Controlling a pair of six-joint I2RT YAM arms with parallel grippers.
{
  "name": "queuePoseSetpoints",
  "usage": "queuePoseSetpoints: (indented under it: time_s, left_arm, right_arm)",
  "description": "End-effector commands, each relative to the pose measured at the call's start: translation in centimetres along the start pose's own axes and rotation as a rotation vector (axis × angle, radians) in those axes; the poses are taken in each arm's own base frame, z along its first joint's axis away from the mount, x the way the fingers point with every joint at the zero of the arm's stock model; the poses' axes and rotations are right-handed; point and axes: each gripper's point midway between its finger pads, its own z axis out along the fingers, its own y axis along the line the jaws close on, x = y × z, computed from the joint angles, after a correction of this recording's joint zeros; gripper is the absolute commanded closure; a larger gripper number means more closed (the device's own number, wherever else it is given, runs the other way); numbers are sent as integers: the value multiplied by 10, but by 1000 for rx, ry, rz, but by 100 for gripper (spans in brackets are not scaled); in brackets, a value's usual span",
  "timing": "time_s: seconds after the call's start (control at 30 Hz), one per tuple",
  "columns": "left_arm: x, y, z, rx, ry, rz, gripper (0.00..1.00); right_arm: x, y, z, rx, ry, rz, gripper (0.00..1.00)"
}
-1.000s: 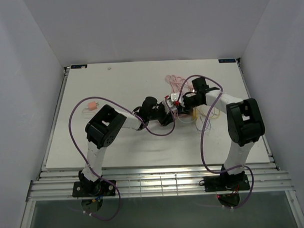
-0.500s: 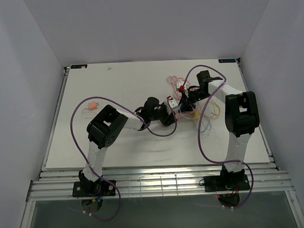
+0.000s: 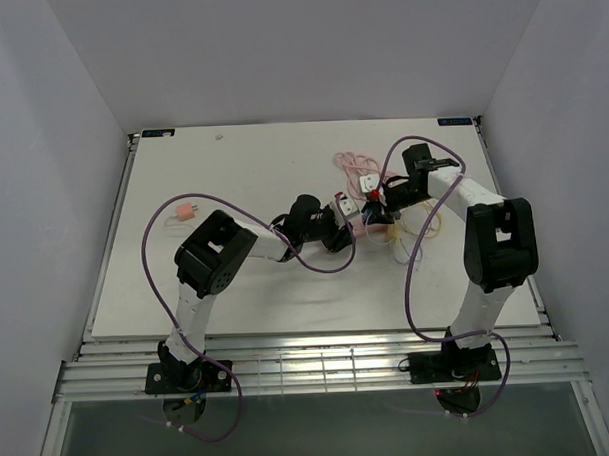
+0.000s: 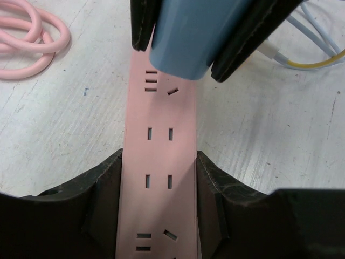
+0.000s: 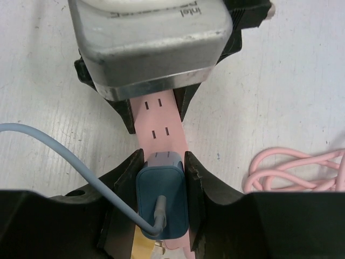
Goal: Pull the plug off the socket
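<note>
**Both end effectors clamped: left on the strip, right on the plug**

Your left end effector [image 4: 159, 167] is pinching the long narrow pink plastic power strip [image 4: 159, 116] across its width. One dark finger presses each long edge, and the row of outlet slots shows between them. The power strip lies flat on the white surface [image 3: 232, 170], around the middle and a little right of centre, between the two arms.

Your right end effector [image 5: 162, 162] is pressed together on the small dark blue boxy plug [image 5: 161, 202], with one finger on each side of it. The plug sits on top of the power strip close to the left end effector. You cannot tell whether its prongs are seated.

A pale blue cable [image 5: 54, 141] leaves the plug's back and curves off to the side. The thin coiled pink cord [image 5: 302, 172] lies on the surface just beside the power strip, and loose yellow and pale blue cables [image 4: 299, 66] lie on its other side. The silver camera housing [image 5: 151, 38] on the left wrist hangs over the strip. A small pink item [image 3: 187, 210] sits well apart, near the left edge; it is too small to identify.
</note>
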Motion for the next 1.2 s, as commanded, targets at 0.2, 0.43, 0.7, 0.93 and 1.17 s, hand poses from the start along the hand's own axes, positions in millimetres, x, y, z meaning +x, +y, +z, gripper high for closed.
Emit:
queuePoseSetpoints:
  time_s: [0.2,0.43,0.7,0.93,1.17]
  left_arm:
    - [133,-17,-27,-52,419,-200,100]
    - [125,-8,-37,-121,462,-222,100]
    - [124,-7,-56,-184,492,-250,100]
    - [130,-3,-72,-263,530,-291,100]
    - [124,3,-84,-348,521,-368,82]
  right_arm:
    - [-31,-45,-25,164,-78,132,92]
    - [-62,-143,-123,765,-127,277,92]
    - [-81,-180,-231,1094,-234,419,92]
    - [-67,-156,-270,1286,-161,476,92]
    - [12,-100,-256,1412,-8,798,91]
